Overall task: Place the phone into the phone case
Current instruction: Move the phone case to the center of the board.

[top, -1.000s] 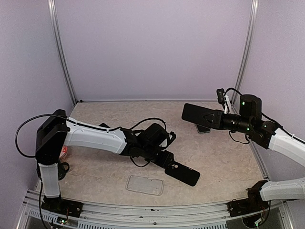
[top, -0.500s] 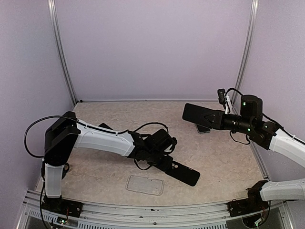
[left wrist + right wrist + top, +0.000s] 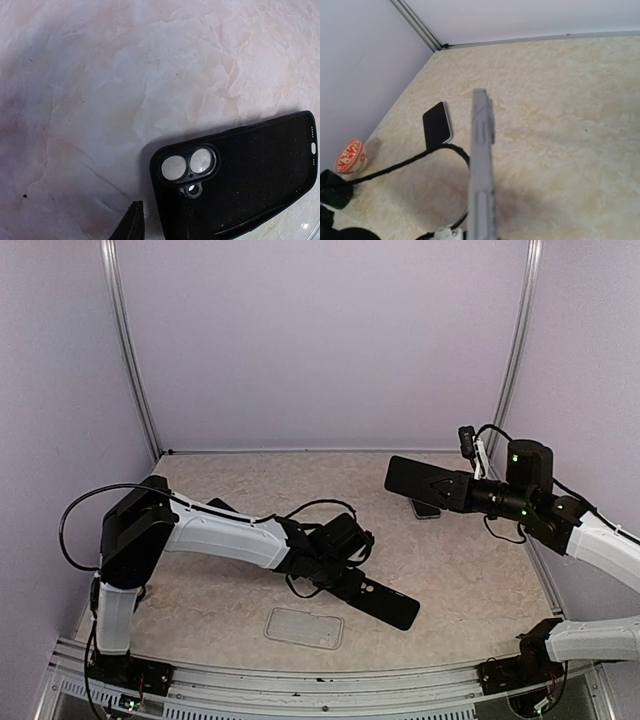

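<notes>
Left gripper (image 3: 346,583) low on the counter (image 3: 200,600), right at the camera-hole end of the black phone case (image 3: 382,604). Only one finger (image 3: 131,224) visible in the left wrist view, just beside the case corner. Spread or pinching the rim: cannot tell. Right gripper (image 3: 464,491) pressed together on the phone (image 3: 422,481), holding it raised well above the counter, broad face toward the top camera, edge-on in its own wrist view.

Case lying flat, long axis from about 10 o'clock to 4 o'clock in the top view, camera end at 10 o'clock, next to the left gripper. Phone at about 1 o'clock from the case and well apart from it, long axis near 9 to 3 o'clock.

Judged from this: left arm much nearer to the case, right arm alone carrying the phone. Next move probably to bring the phone down toward 7 o'clock and turn it until both long axes agree, with the case kept steady. Also a clear case (image 3: 305,627) near, at 8 o'clock of the black one; not to be confused.
</notes>
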`<action>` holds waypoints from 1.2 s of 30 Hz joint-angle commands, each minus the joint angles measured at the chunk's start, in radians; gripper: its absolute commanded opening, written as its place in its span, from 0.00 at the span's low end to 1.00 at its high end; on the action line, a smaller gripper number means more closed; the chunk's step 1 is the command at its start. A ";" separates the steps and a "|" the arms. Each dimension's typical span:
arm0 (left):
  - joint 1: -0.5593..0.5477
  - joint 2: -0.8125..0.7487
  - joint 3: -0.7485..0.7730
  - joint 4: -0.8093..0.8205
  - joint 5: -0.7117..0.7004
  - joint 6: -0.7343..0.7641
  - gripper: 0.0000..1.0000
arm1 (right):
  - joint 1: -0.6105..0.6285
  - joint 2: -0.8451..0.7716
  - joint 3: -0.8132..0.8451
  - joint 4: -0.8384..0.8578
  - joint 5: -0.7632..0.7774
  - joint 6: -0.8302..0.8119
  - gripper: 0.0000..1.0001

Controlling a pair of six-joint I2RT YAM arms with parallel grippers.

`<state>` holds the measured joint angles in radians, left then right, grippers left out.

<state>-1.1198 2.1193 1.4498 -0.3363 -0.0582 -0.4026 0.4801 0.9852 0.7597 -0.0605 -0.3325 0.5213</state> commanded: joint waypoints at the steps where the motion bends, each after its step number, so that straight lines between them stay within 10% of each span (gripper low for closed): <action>1: -0.006 0.026 0.033 -0.016 -0.013 -0.002 0.26 | -0.013 -0.029 0.004 0.048 0.000 -0.007 0.00; 16: 0.009 0.045 0.042 -0.033 -0.031 -0.027 0.00 | -0.015 -0.034 0.003 0.051 -0.002 -0.009 0.00; 36: 0.154 -0.063 -0.004 -0.037 -0.082 -0.126 0.00 | -0.015 0.006 -0.008 0.097 -0.054 0.022 0.00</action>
<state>-0.9848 2.1098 1.4475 -0.3637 -0.1200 -0.4995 0.4751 0.9886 0.7544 -0.0540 -0.3622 0.5282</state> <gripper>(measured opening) 0.020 0.045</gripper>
